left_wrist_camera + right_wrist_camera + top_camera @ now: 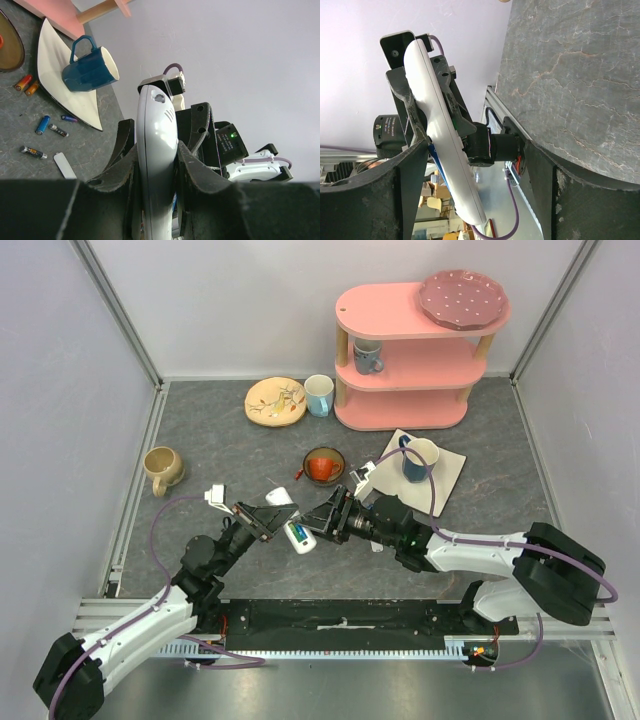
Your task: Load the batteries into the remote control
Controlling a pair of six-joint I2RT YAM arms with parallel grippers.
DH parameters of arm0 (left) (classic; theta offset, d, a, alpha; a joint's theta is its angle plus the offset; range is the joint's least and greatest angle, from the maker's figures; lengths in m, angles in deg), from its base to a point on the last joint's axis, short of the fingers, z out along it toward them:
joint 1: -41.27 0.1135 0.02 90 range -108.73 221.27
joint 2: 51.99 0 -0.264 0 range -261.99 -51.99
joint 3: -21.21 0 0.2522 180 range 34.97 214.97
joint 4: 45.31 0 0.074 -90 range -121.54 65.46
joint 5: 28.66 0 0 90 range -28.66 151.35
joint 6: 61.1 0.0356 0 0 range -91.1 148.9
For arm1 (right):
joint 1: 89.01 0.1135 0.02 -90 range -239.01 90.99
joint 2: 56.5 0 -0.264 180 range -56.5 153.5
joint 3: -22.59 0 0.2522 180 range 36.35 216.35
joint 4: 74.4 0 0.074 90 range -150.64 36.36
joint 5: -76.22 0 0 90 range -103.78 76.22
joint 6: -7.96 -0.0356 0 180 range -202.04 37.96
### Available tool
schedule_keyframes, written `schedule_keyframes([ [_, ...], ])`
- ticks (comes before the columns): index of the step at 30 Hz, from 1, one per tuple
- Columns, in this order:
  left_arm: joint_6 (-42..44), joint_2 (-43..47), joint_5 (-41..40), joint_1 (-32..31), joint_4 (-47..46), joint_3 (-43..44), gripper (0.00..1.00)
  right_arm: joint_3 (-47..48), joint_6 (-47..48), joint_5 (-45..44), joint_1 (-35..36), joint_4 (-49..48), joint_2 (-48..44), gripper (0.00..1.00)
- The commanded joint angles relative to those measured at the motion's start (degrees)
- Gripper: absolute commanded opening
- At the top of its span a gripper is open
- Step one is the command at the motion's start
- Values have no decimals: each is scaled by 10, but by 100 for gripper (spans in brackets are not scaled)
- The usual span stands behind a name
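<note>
Remote control [156, 165] in left hand [162, 120], left wrist shows loose batteries [42, 125]

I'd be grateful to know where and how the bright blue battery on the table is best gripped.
Grip the blue battery across its middle, from straight above: it lies flat on the table, a thin cylinder, with bare table along both long sides, apart from the other batteries.

Left wrist view cuts off the remote control [157, 145], perhaps mid-length.
</note>
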Motion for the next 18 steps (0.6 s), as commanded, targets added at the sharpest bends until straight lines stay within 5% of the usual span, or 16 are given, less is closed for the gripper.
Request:
schedule_keyframes([
  [1, 15, 5, -19, 2, -83, 38, 2, -16, 8, 10, 6, 26, 13, 84],
  [18, 23, 3, -31, 2, -87, 51, 2, -14, 9, 17, 7, 21, 22, 73],
])
